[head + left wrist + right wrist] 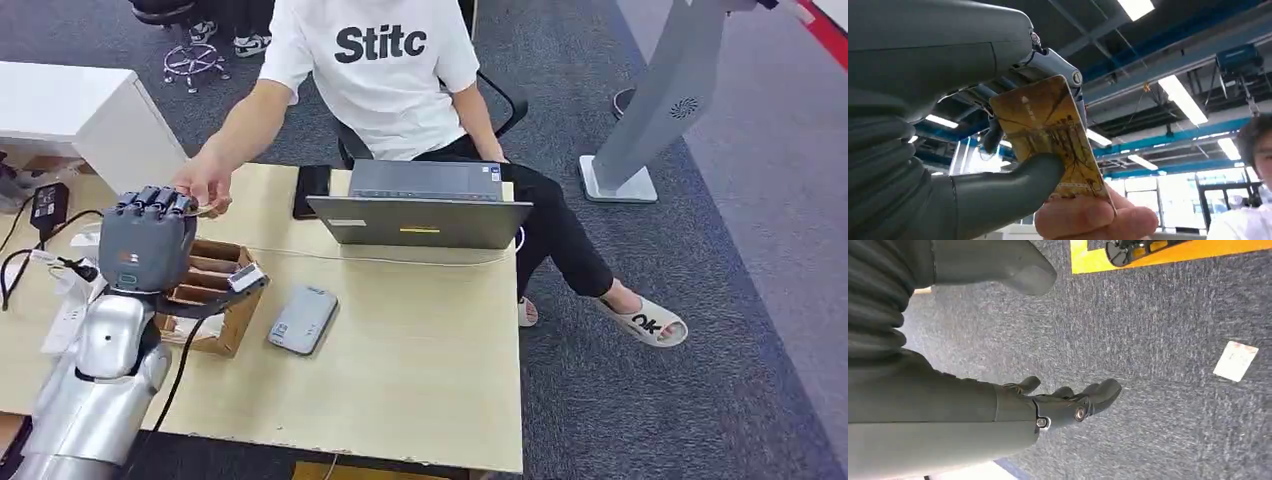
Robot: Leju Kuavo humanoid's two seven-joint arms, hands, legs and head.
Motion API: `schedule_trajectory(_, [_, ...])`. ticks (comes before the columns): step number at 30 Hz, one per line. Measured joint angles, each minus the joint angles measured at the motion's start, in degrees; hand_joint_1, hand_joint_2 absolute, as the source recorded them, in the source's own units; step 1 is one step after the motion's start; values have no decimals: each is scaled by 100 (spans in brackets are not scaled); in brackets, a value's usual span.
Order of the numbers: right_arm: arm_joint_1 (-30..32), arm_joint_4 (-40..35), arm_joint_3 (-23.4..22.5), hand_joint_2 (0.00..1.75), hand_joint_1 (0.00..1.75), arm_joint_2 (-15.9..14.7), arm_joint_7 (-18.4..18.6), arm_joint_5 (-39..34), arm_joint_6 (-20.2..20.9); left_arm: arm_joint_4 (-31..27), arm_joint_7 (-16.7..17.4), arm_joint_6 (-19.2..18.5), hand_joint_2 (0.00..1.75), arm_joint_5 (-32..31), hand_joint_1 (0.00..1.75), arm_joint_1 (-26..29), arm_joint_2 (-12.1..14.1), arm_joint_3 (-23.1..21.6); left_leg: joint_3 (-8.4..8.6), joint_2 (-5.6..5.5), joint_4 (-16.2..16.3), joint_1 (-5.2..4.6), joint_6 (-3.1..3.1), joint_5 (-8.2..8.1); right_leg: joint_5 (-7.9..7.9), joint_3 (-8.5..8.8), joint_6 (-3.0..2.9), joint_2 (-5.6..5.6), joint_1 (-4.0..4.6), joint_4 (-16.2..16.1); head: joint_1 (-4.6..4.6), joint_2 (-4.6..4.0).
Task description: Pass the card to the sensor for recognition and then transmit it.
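Note:
My left hand is raised above the table's left side, back toward the camera. In the left wrist view it pinches a gold-brown card between thumb and fingers. A person's hand reaches across the table and meets my fingertips; the person's fingers grip the card's free end. The grey flat sensor lies on the table right of my left hand. My right hand hangs over the carpet, fingers loosely apart, holding nothing.
A wooden box stands just under my left hand. An open laptop and a black phone sit at the table's far edge, before the seated person. Cables and a power strip lie at the left.

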Motion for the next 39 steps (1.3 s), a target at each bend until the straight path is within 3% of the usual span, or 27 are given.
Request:
schedule_trajectory(14, [-7, 22, -7, 175, 0, 2, 35, 81, -9, 197, -129, 24, 175, -4, 175, -155, -64, -129, 0, -1, 0, 0, 0, 0, 0, 0, 0, -2, 0, 0, -2, 0])
schedule_trajectory(20, [-12, 22, -26, 175, 0, 4, 31, 126, -2, 600, -306, -72, 175, -2, 175, -76, -395, -214, -1, -3, 0, -2, 0, 0, 0, 2, 0, -5, -1, -2, -2, 0])
schedule_trajectory(28, [-18, 24, -57, 175, 0, 31, 41, 201, 7, 1467, -461, -230, 175, 101, 175, 90, -1045, -599, -2, -5, 0, -2, 0, -1, 0, 1, 0, -5, -1, -2, -2, 0])
schedule_trajectory(39, [-16, 24, -138, 175, 0, 33, 52, 236, 7, 1851, -518, -442, 175, 197, 175, 134, -1303, -796, -3, -5, 0, -1, 0, 0, 0, 1, 0, -6, -1, -1, -2, 0])
